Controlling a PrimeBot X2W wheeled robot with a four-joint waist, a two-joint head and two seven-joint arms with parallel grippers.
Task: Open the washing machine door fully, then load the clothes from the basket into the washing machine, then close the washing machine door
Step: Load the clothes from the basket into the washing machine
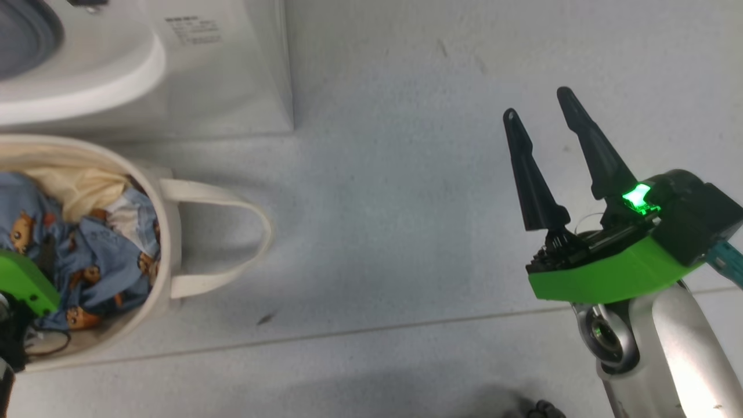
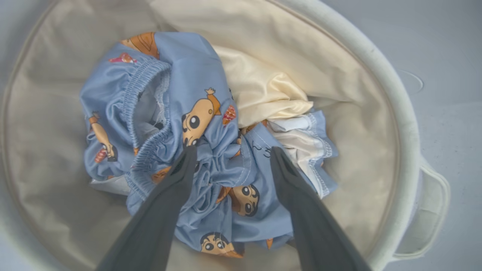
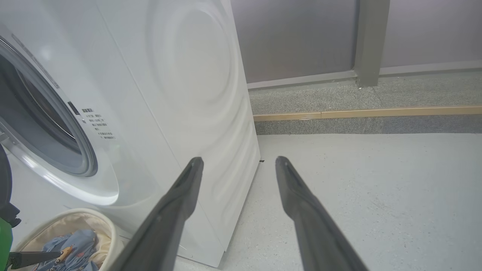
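Observation:
The cream basket (image 1: 168, 232) stands on the floor just in front of the white washing machine (image 1: 220, 75). In it lie the clothes: blue fabric with orange cartoon figures (image 2: 211, 113) and a pale cream garment (image 2: 260, 90). My left gripper (image 2: 232, 152) is down inside the basket, open, its fingertips above the blue fabric on either side of a bunched fold. Its green housing (image 1: 23, 284) shows over the basket. My right gripper (image 1: 537, 103) hangs open and empty above the bare floor, well to the right. The porthole (image 3: 41, 124) stands open; the door is out of view.
The basket's loop handle (image 1: 232, 203) sticks out to the right. The right wrist view shows the machine's side panel (image 3: 196, 75), a raised kerb (image 3: 357, 113) and a grey pillar (image 3: 367, 37) behind. Open floor (image 1: 406, 232) lies between basket and right gripper.

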